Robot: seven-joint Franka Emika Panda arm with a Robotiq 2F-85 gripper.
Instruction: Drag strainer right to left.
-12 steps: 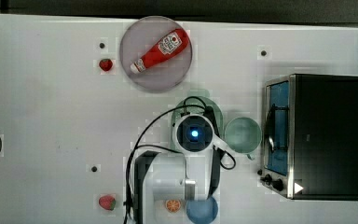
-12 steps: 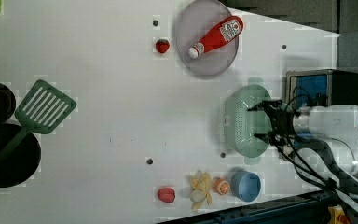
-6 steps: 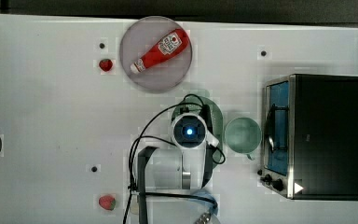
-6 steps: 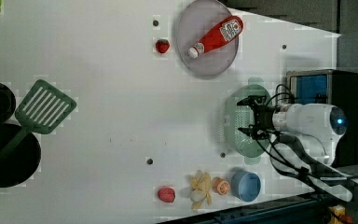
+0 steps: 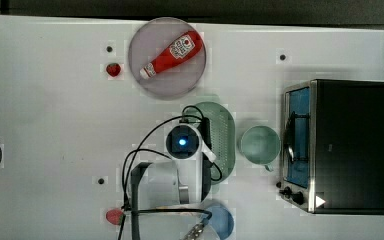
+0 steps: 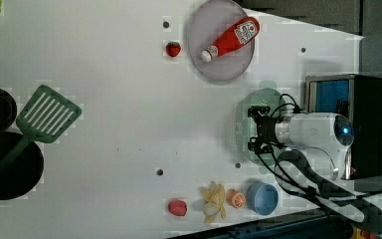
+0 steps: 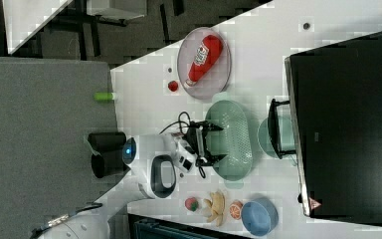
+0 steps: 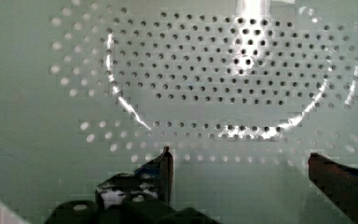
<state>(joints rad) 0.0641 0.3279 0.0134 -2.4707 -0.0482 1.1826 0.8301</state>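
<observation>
The strainer is a pale mint-green oval colander lying on the white table beside the green cup; it also shows as the strainer and the strainer. My arm's wrist hangs over the strainer's side toward the top view's left. My gripper points down into the strainer. Up close, my gripper stands open just above the perforated basin, its two dark fingers wide apart with nothing between them.
A round green cup sits between the strainer and the toaster oven. A grey plate with a ketchup bottle lies beyond. A blue bowl, bananas, a green spatula and black pans stand elsewhere.
My arm has moved toward the top view's left, bringing the open gripper over and into the strainer. The strainer has shifted slightly the same way.
</observation>
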